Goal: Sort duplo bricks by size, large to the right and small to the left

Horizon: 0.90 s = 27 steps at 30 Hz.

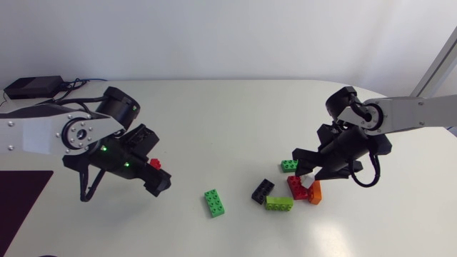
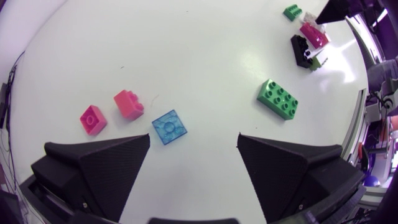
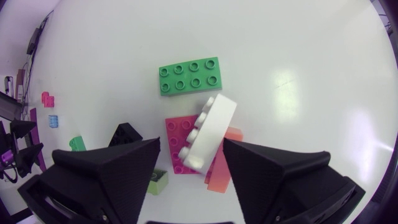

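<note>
One blue brick (image 2: pixel 169 127), unseen from overhead, lies ahead of left gripper (image 2: pixel 194 138).

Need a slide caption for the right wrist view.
Right claw open over a tilted white brick leaning on a pink brick, orange brick beside, green brick ahead.

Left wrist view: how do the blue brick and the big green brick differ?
The blue brick is small and square; the green brick is long, with eight studs. Blue lies near a pink brick, green alone. Both lie flat on the table, untouched.
</note>
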Each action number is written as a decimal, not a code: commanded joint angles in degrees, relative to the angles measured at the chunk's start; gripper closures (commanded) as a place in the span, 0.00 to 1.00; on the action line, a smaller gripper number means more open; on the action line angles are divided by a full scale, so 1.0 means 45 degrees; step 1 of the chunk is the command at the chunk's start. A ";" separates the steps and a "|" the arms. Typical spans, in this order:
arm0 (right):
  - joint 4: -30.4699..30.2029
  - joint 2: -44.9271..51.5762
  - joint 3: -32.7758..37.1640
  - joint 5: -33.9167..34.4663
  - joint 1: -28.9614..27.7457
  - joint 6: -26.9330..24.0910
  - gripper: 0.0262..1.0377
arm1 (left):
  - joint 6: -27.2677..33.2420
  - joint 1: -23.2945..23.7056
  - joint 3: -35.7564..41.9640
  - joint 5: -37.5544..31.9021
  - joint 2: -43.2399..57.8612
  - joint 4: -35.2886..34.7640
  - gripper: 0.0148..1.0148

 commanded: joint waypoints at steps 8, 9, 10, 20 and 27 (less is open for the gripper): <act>-0.0785 -0.0919 0.0531 -0.0172 -0.0037 0.0058 0.03 | 0.2363 -0.3517 0.0191 0.0474 -0.0031 -0.0378 0.03; -0.0844 -0.1036 0.0531 -0.0172 0.0002 0.0097 0.03 | 0.2773 -0.3927 0.0289 0.0493 0.0047 -0.0417 0.03; -0.0902 -0.1114 0.0531 -0.0192 0.0022 0.0136 0.03 | 0.3203 -0.4299 0.0367 0.0552 0.0086 -0.0436 0.03; -0.1449 -0.2403 0.0355 -0.0563 -0.0349 0.0194 0.03 | 0.4921 -0.4552 0.2379 0.0552 0.3094 -0.0632 0.03; -0.1879 -0.3263 0.0355 -0.0758 -0.0857 0.0077 0.03 | 0.5136 -0.4377 0.3551 0.0630 0.5008 -0.1198 0.03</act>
